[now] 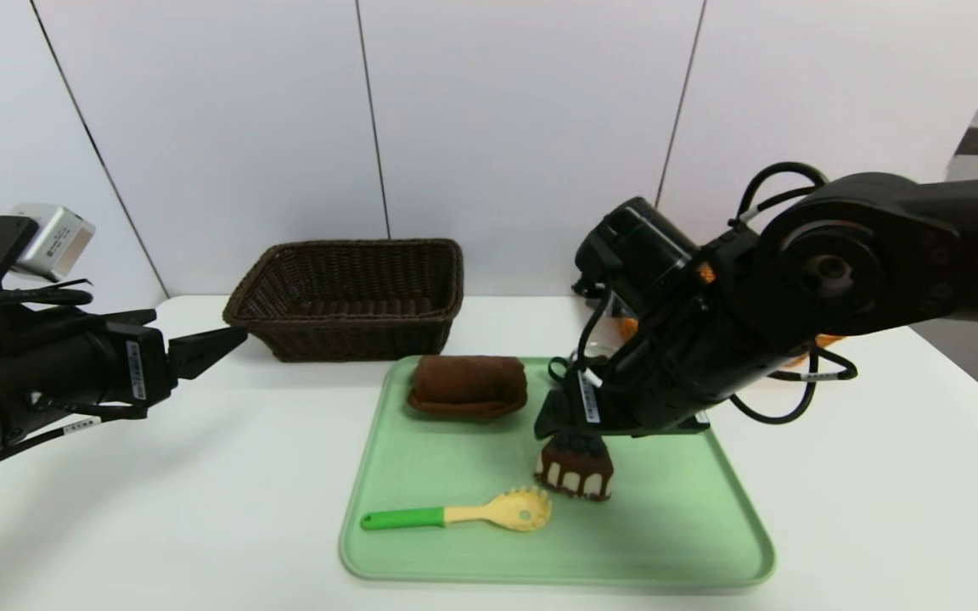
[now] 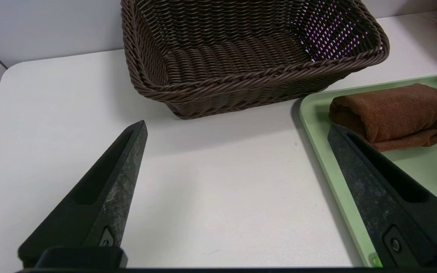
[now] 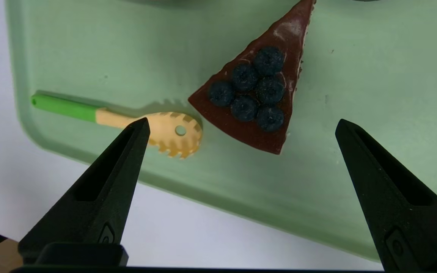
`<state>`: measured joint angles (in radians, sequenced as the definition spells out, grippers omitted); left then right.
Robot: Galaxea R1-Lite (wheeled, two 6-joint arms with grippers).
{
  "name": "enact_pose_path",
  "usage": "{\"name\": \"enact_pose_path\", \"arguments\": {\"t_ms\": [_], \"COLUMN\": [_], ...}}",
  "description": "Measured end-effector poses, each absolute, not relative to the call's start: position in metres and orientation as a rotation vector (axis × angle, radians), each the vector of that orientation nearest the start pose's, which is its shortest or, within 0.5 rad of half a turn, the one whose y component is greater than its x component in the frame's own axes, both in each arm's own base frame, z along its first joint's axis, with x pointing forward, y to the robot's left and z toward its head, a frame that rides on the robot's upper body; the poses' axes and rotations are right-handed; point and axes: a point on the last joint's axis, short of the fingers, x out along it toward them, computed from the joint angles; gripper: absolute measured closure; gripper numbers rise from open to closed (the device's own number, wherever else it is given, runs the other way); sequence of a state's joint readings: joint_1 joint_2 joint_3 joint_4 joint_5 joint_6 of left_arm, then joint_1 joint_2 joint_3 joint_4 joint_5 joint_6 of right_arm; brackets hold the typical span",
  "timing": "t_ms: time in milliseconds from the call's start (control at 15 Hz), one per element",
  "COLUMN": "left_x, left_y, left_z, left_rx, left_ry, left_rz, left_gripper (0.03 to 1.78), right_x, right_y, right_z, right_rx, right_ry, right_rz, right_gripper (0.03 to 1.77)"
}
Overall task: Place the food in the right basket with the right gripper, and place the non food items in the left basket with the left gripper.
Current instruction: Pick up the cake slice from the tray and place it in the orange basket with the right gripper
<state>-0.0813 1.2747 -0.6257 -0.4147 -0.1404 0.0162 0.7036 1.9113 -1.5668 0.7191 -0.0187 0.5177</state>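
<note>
1. My right gripper (image 3: 242, 123): above tray (image 1: 650, 543), over cake (image 3: 256, 87), fingers apart, nothing clamped.
2. Cake: right of tray center.
3. Spoon (image 1: 489, 512): near tray's front-left corner.
4. Towel (image 1: 469, 386): tray's back edge.
5. My left gripper (image 2: 237, 127): parked left of tray, fingers apart.
6. Left basket (image 1: 353, 331): behind tray's back-left corner.

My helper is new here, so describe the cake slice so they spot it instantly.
On the table lies a green tray. Near its middle, just beyond the spoon's toothed end, sits the cake slice. It alone is a chocolate-brown wedge topped with dark blueberries.
</note>
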Motion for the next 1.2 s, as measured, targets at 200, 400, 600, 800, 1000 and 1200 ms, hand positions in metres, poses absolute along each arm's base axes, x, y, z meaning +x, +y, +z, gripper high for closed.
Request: {"name": "enact_pose_path", "arguments": {"t_ms": [200, 400, 600, 800, 1000, 1200], "left_x": [0.198, 0.201, 0.204, 0.208, 0.209, 0.209], "left_y": [-0.019, -0.019, -0.019, -0.019, -0.019, -0.019], "left_z": [0.215, 0.213, 0.213, 0.216, 0.215, 0.215], "left_rx": [0.006, 0.003, 0.002, 0.003, 0.001, 0.002], "left_ry": [0.245, 0.258, 0.255, 0.217, 0.217, 0.219], "left_rz": [-0.222, -0.221, -0.22, -0.217, -0.216, -0.215], "left_gripper": [0.12, 0.12, 0.12, 0.12, 0.12, 0.12], "right_x": [0.268, 0.275, 0.279, 0.283, 0.282, 0.28], "right_y": [0.225, 0.228, 0.231, 0.234, 0.235, 0.235], "right_z": [0.19, 0.175, 0.161, 0.153, 0.144, 0.143], "right_rx": [0.057, 0.04, 0.025, 0.022, 0.013, 0.013], "right_ry": [1.153, 1.161, 1.186, 1.157, 1.12, 1.116], "right_rz": [0.313, 0.283, 0.271, 0.258, 0.245, 0.247], "right_gripper": [0.1, 0.1, 0.1, 0.1, 0.27, 0.71]}}
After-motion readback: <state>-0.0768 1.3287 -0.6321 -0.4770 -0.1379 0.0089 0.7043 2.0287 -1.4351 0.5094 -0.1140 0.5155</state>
